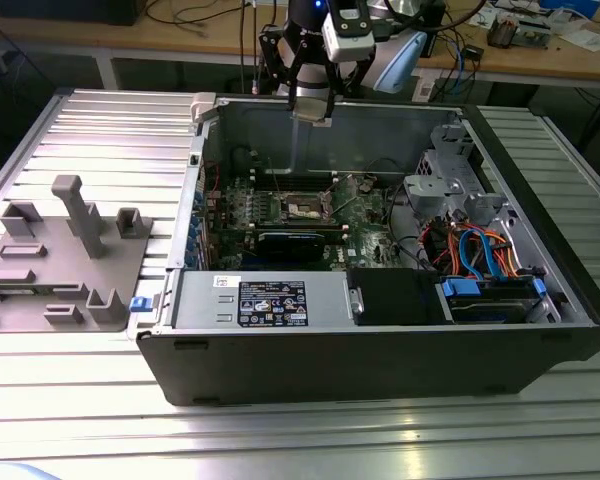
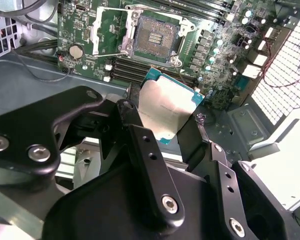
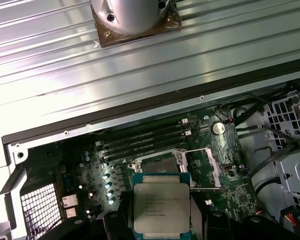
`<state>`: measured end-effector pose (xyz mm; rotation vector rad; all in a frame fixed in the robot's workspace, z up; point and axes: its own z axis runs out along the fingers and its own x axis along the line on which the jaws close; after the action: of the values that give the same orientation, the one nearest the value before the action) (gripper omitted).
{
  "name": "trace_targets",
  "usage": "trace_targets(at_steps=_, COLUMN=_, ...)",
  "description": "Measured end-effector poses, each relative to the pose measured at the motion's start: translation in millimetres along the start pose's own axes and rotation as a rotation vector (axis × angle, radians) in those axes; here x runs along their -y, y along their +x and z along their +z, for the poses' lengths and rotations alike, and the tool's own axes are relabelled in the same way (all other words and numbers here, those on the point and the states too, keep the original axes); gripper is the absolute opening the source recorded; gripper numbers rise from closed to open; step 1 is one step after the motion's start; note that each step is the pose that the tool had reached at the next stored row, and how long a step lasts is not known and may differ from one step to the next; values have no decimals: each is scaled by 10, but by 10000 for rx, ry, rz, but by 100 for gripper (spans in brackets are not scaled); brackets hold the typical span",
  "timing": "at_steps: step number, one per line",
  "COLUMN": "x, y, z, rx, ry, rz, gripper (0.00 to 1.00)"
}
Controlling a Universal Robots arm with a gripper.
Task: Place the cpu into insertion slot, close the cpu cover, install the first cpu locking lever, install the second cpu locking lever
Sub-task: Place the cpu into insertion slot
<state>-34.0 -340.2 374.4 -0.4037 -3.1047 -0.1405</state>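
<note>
A ribbed silver aluminium table top (image 1: 100, 130) spreads across most of the exterior view, and pale streaks of glare (image 1: 410, 425) lie along its lower part. A light wooden workbench (image 1: 180, 42) runs across the top of the frame, strewn with black cables (image 1: 195, 14), with dark shadow beneath it.

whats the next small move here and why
Probably ease the end effector down and over the insertion slot. It grips the cpu by its edges, well above the board. The slot lies bare, and the cpu cover is swung open beside it.
</note>
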Motion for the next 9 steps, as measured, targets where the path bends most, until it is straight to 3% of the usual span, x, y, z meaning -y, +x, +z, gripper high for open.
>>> trace_targets(at_steps=9, x=0, y=0, z=6, rx=58, ry=-13, rz=663, gripper=54)
